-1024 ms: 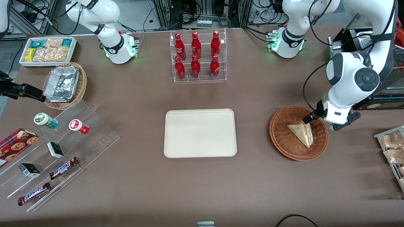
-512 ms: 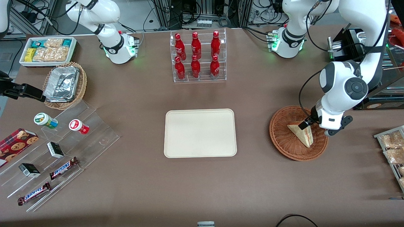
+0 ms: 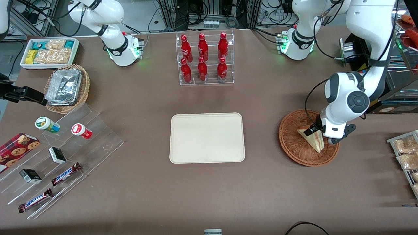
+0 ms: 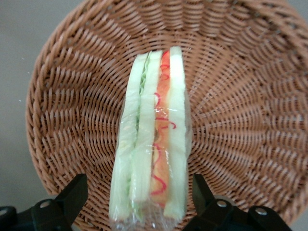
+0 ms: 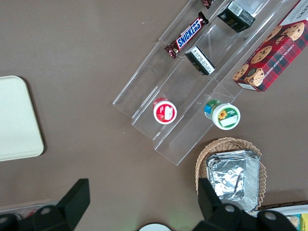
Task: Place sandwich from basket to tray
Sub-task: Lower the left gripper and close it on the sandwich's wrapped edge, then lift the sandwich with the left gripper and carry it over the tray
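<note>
Lowering since 1 second ago — gripper [image 4: 137, 197], jaws spread, straddles sandwich [image 4: 151, 139] in basket [image 4: 250, 96].

brown table [image 3: 137, 182], cables [image 3: 209, 13], metal frames

A clear rack [image 3: 206, 58] holding six red bottles in two rows stands at the far middle of the brown worktop [image 3: 209, 195]. Toward the parked arm's end, a white bin of snack packets [image 3: 49, 52] sits far from the camera. Nearer is a light wicker basket of foil trays [image 3: 67, 88]. Nearer again, a clear stepped stand [image 3: 101, 143] carries a green-lidded cup [image 3: 47, 124], a red-lidded cup [image 3: 81, 131], two dark boxes [image 3: 57, 155] and two Snickers bars [image 3: 66, 174], with a cookie box [image 3: 16, 150] beside it. Bagged snacks [image 3: 405, 153] lie at the working arm's end.
</note>
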